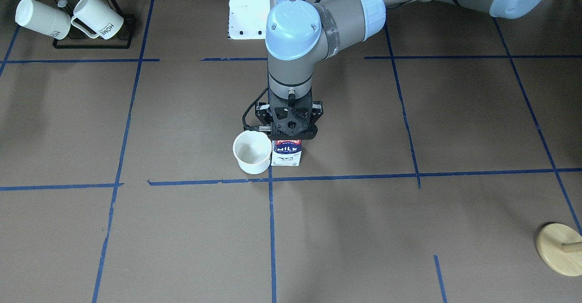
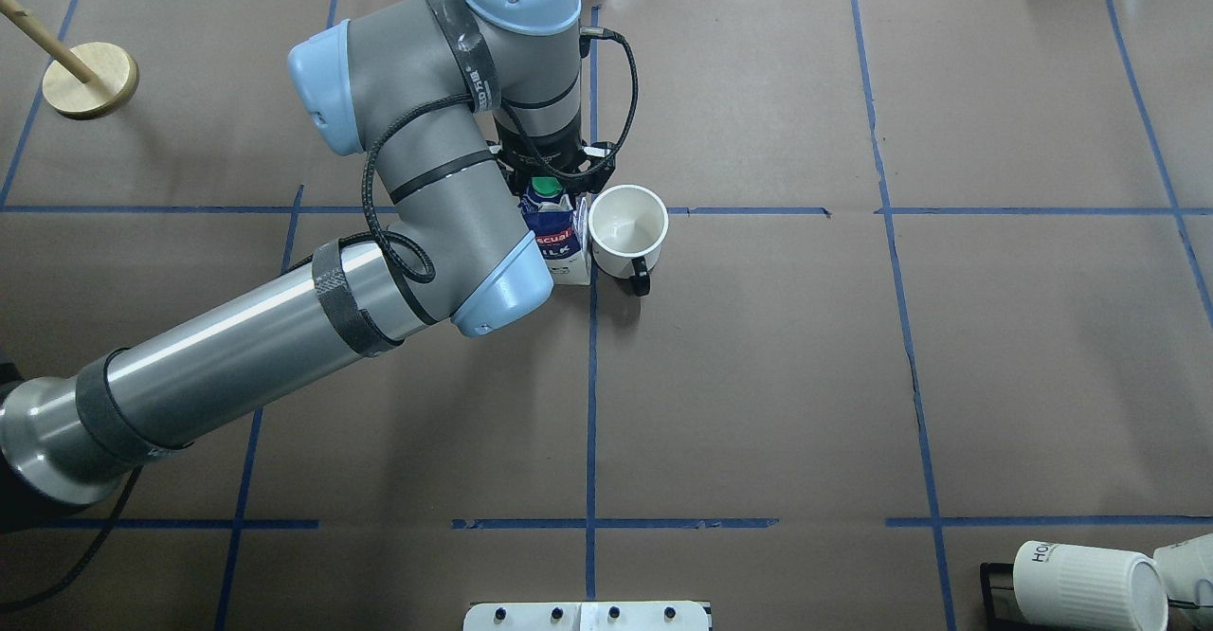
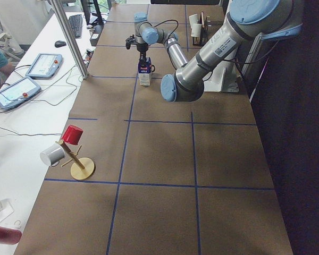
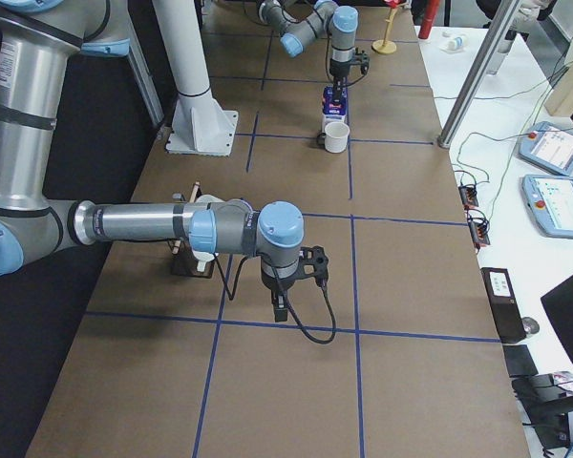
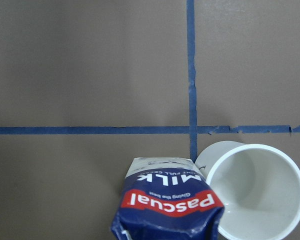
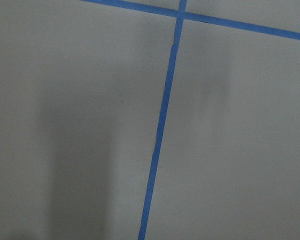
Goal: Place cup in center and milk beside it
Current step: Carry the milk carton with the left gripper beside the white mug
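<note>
The white cup (image 1: 252,153) stands upright just behind the center tape crossing (image 1: 270,179), its dark handle toward the robot (image 2: 640,280). The navy and white milk (image 1: 287,153) stands right beside it, touching or nearly so, its green cap (image 2: 543,186) showing from above. My left gripper (image 1: 291,128) points straight down over the milk, its jaws around the carton's top and opening, about half open. In the left wrist view the milk (image 5: 167,202) and the cup (image 5: 255,190) fill the bottom. My right gripper (image 4: 279,311) hangs low over bare paper far from them; it is wide open.
A black rack with ribbed "HOME" mugs (image 1: 68,18) stands in a table corner on the robot's right. A wooden peg stand (image 1: 559,248) stands in the far corner on the robot's left. The white robot base (image 1: 248,12) is behind the cup.
</note>
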Robot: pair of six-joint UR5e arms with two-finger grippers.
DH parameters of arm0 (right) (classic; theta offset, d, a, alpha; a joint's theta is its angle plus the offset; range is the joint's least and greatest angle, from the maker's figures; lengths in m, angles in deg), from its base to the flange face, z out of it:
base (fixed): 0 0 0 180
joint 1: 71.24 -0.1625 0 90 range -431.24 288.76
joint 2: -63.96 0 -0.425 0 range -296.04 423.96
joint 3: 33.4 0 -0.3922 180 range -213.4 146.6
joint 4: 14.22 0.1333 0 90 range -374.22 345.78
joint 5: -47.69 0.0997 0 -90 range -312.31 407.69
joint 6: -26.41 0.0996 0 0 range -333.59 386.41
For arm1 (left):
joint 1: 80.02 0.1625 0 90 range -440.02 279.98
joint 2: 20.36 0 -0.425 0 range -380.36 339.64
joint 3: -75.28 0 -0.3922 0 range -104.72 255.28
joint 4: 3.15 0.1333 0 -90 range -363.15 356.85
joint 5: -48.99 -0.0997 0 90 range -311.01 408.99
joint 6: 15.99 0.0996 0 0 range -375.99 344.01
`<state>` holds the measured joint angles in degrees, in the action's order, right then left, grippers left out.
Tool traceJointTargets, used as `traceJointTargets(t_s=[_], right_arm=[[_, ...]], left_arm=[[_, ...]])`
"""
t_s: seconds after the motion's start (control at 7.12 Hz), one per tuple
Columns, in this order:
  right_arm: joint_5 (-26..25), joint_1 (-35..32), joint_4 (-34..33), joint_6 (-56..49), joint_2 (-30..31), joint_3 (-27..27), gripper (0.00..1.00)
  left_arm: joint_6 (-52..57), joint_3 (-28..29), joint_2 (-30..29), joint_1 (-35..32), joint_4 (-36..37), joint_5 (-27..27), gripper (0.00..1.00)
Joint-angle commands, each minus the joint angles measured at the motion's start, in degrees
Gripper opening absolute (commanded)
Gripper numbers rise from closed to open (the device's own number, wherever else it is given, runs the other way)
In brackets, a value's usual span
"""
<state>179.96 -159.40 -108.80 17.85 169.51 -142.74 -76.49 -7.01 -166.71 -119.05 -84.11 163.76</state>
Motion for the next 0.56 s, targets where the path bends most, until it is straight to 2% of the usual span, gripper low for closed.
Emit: traceJointTargets(t_s=[0.0,0.14,0.42], right_arm=[[0.1,0.0,0.0,0.2,0.0,0.0,1.00],[0.1,0.0,0.0,0.3,0.0,0.0,1.00],[0.1,0.0,0.0,0.3,0.0,0.0,1.00]], left_arm=[[0.4,-0.6,0.2,-0.5,-0.4,-0.7,1.00],[3.0,-2.6,0.2,-2.6,2.0,1.6,1.00],[11.0,-9.7,0.4,-7.4,12.4,6.6,1.00]])
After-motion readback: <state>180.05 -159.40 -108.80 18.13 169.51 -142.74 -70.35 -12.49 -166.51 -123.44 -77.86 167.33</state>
